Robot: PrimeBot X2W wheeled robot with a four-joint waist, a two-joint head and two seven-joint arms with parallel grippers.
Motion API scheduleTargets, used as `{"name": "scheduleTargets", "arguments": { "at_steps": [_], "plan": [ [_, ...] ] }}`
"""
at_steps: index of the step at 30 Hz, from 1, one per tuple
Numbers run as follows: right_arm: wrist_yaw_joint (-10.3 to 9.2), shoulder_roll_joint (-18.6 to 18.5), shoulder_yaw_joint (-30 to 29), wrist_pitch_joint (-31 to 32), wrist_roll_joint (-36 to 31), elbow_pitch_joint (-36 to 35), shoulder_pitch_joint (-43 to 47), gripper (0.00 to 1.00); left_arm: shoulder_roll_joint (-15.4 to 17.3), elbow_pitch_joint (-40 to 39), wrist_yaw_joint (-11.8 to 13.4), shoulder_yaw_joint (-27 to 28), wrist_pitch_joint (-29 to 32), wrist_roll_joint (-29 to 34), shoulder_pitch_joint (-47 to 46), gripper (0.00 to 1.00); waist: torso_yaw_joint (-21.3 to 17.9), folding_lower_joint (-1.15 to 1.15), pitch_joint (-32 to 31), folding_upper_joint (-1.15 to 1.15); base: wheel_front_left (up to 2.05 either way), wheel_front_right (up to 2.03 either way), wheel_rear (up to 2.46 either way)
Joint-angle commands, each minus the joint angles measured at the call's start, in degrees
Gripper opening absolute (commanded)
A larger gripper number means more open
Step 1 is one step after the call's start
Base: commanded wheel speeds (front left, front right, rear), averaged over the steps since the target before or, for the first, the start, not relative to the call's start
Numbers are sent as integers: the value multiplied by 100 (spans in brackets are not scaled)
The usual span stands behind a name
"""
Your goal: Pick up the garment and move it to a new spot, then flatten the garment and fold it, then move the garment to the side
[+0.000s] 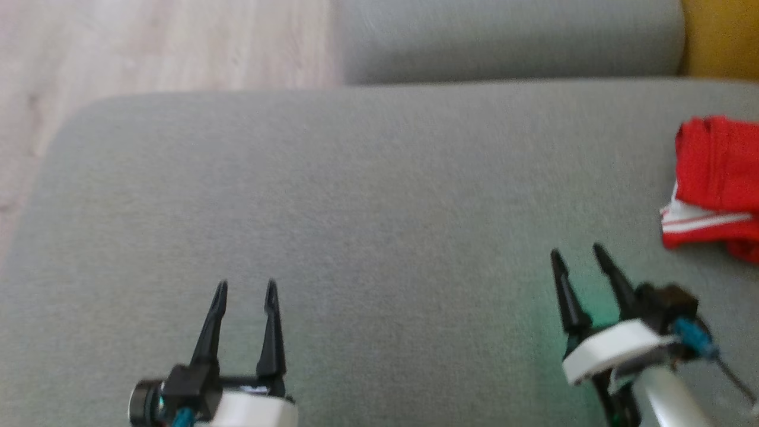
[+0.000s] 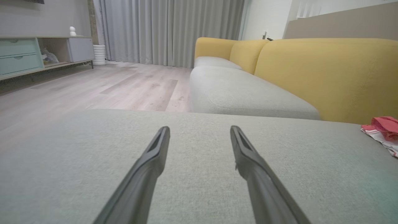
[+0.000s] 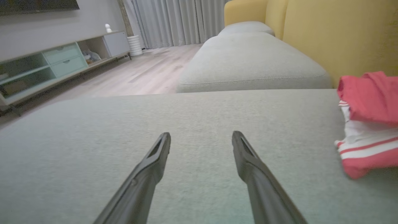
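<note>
The garment is red with white stripes and lies folded in a small bundle at the right edge of the grey sofa seat. The garment appears at the right of the right wrist view and the garment at the far right of the left wrist view. My right gripper is open, empty, left of and nearer than the bundle, apart from it. At the lower left my left gripper is open too, with nothing between its fingers, over bare cushion.
A second grey seat cushion lies beyond a seam, with the yellow sofa back to the right. Pale wood floor runs past the seat's far-left edge. A low cabinet and grey curtains stand across the room.
</note>
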Motion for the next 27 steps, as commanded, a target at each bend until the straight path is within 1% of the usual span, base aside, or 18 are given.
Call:
{"name": "scheduleTargets", "arguments": {
  "at_steps": [1, 3, 7, 8, 15, 27],
  "plan": [
    [-5, 54, 181, -92, 161, -290, 77, 100, -9, -198, 46, 211, -29, 54, -10, 100, 327, 1, -464, 0, 0, 0, 0],
    [-5, 137, 230, -96, 194, -673, 330, 100, -9, -238, 31, 241, -29, 98, 106, 100, 375, 1, -552, 0, 0, 0, 0],
    [-5, 327, -23, -98, 4, -1308, 880, 100, -9, -347, -30, 339, -29, 180, 283, 100, 394, 1, -680, 0, 0, 0, 0],
    [-5, 406, -77, -98, -115, -1475, 1117, 100, -9, -391, -84, 393, -29, 221, 364, 100, 375, 1, -731, 0, 0, 0, 0],
    [-5, 536, -302, -99, -266, -1650, 1597, 100, -9, -406, -220, 530, -29, 330, 547, 100, 266, 1, -855, 0, 0, 0, 0],
    [-5, 553, -312, -99, -90, -1613, 1730, 100, -9, -269, -260, 548, -29, 452, 602, 100, 185, 1, -978, 0, 0, 0, 0]
  ]
}}
